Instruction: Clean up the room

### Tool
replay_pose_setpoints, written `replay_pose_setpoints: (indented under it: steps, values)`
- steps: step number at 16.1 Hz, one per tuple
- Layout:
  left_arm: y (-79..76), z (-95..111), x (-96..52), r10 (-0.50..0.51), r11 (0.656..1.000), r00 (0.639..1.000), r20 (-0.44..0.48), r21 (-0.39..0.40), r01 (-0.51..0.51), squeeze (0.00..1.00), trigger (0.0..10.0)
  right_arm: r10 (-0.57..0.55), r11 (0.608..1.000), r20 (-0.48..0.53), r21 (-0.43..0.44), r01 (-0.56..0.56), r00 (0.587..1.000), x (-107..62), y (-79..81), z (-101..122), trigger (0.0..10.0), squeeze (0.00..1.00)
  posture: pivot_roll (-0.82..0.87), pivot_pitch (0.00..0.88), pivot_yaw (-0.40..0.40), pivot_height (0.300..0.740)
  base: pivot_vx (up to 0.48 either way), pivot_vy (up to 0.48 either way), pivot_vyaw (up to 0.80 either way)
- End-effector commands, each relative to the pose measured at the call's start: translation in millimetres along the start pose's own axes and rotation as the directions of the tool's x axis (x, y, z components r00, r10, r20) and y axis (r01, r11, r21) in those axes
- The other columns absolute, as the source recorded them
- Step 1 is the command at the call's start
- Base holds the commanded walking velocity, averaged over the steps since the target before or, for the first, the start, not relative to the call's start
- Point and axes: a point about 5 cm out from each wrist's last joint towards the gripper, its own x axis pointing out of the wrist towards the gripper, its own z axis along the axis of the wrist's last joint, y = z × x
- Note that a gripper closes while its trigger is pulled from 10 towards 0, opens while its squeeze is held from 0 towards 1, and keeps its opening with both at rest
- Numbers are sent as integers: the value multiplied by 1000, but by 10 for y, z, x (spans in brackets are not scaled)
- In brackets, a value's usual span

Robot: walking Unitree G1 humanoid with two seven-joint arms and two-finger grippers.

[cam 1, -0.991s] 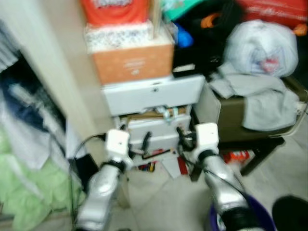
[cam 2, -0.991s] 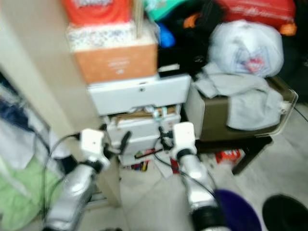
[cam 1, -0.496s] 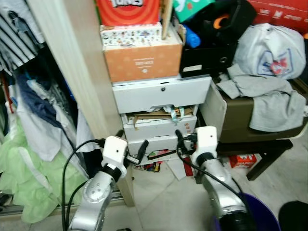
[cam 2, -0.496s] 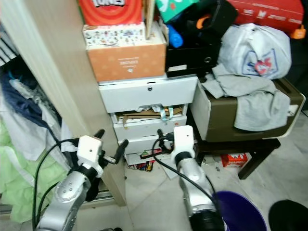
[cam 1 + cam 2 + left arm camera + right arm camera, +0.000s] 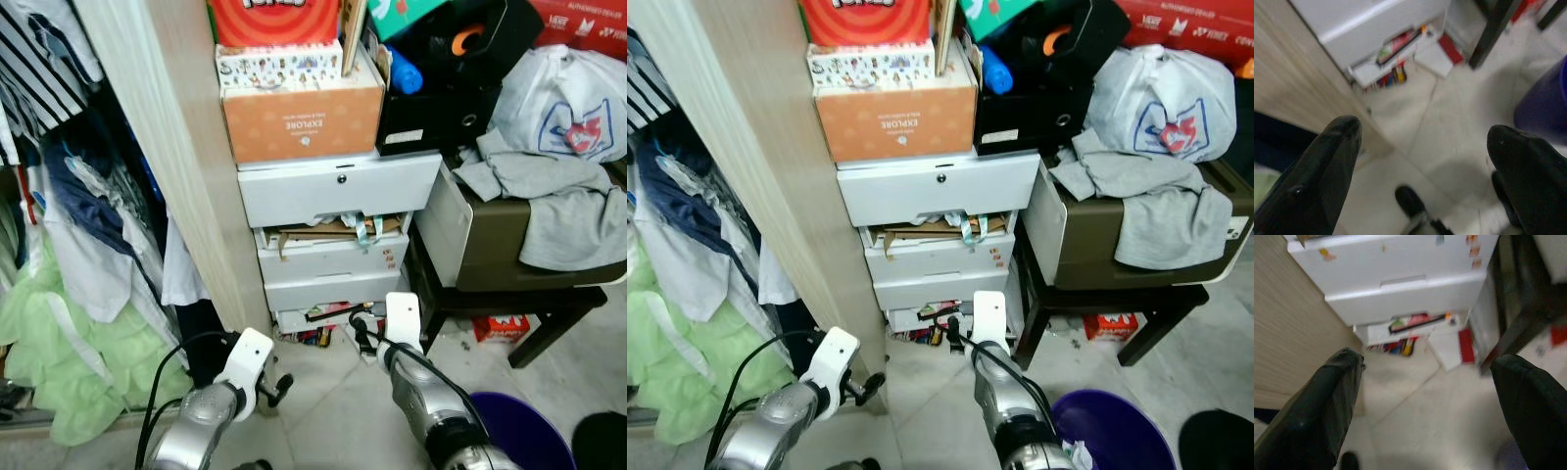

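Both pincers hang low, splayed, above tiled floor.

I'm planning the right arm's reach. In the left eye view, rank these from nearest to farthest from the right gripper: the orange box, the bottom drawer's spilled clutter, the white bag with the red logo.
1. Bottom drawer's clutter, just ahead of the right gripper, low by the floor.
2. Orange box, up on the drawer unit.
3. White bag, farther off to the right, over the grey clothes.

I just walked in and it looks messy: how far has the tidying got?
Nothing looks done yet. Both claws, left and right, are open and empty. Still left: papers spilling from the white drawers, clutter on the floor beneath them, and grey clothes heaped on the box.
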Motion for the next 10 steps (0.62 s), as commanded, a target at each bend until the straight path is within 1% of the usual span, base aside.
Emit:
replay_pose_setpoints:
  steps: [1,2,3,4,6,7,8,9,10]
  values:
    - [64,-91,63,7,1000,995,-100,-9,-8,0,10000,-40,996,-83,75,46,996,20,-10,-87,10000,0,52,70,45,740,0,0,0]
    - [134,-176,103,19,996,983,-181,-87,-35,0,10000,-35,994,-115,96,47,993,34,9,-103,10000,0,55,64,49,740,0,0,0]
    - [170,-215,110,11,983,978,-210,-176,-48,0,10000,-43,994,-144,89,56,989,37,14,-134,10000,0,51,61,52,740,0,0,0]
    - [181,-229,109,10,977,976,-219,-205,-56,0,10000,-42,997,-164,62,53,986,31,10,-180,10000,0,51,59,52,740,0,0,0]
    - [197,-229,115,18,976,972,-234,-209,-68,0,10000,-63,997,-194,29,69,979,14,-26,-273,10000,0,63,54,46,740,0,0,0]
    - [262,-217,121,60,973,967,-247,-204,-112,0,10000,-83,996,-236,5,86,968,-9,-62,-374,10000,0,67,53,38,740,0,0,0]
    - [286,-216,121,74,972,964,-256,-198,-127,0,10000,-88,996,-250,7,93,964,-16,-75,-403,10000,0,69,54,35,740,0,0,0]
    - [376,-229,113,109,961,952,-287,-213,-175,0,10000,-108,993,-283,5,115,953,-28,-112,-452,10000,0,81,47,27,740,0,0,0]
    - [418,-261,97,121,951,944,-307,-236,-198,0,10000,-108,994,-290,-22,106,951,-29,-97,-457,10000,0,88,37,27,740,0,0,0]
